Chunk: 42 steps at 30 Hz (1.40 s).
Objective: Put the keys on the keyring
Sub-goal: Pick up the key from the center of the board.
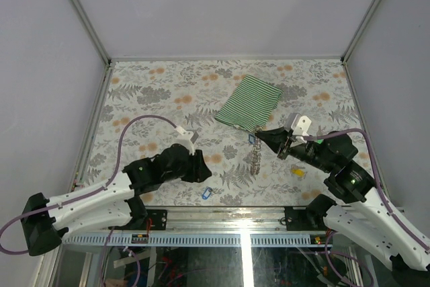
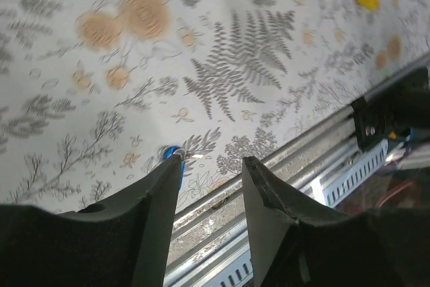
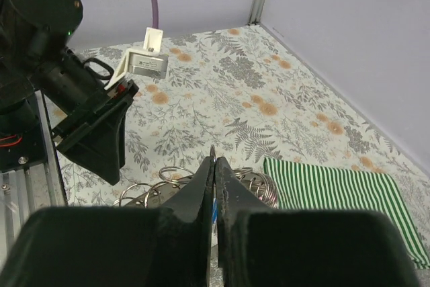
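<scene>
Hovering open with the left gripper [image 2: 213, 162] just beside a blue key [image 2: 170, 152] at the near edge of the table [image 1: 168, 85], and clamping the right gripper [image 3: 215, 166] shut on the end of the keyring [image 1: 254, 159], which hangs from its fingers.

Pale lilac-grey walls [image 1: 222, 5] close in on three sides, aluminium posts [image 1: 80, 13] run up the back corners, a fern-and-orange-flower tabletop [image 1: 168, 92] spreads below, and a slotted metal rail [image 1: 201, 239] lines its near edge, all evenly lit.
</scene>
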Tool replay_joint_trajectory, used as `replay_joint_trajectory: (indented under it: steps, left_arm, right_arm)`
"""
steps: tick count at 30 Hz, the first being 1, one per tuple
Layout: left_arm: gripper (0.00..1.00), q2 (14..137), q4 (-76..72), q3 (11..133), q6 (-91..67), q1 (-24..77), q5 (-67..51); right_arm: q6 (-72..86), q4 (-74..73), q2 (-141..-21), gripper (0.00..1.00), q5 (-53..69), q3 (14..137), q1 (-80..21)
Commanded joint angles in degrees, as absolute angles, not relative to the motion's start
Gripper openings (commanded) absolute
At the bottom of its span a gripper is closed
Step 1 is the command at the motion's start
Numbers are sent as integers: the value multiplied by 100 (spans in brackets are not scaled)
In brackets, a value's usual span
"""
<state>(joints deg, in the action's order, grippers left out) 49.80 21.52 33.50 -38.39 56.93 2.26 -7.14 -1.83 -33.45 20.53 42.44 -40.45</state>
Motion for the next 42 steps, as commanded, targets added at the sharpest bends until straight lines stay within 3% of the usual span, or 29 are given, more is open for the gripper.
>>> replay_joint_trajectory:
  steps: [1,15,25,42]
  left_arm:
    - [44,4816,2255,3025,-5947,5848,1183]
    - [44,5205,1554,1862,-8502,6350,1827]
    - [40,5907,702,1781,-8661,6358,1701]
    - [35,5847,982,1776,-8781,6358,1216]
  right_arm:
    - [-509,155,-3247,1,1877,4271,-4045]
    - [-268,457,-3112,1,2081,3978,-4052]
    - [-245,568,-3148,1,2095,3924,-4052]
    - [-81,726,-3242,1,2136,3861,-4051]
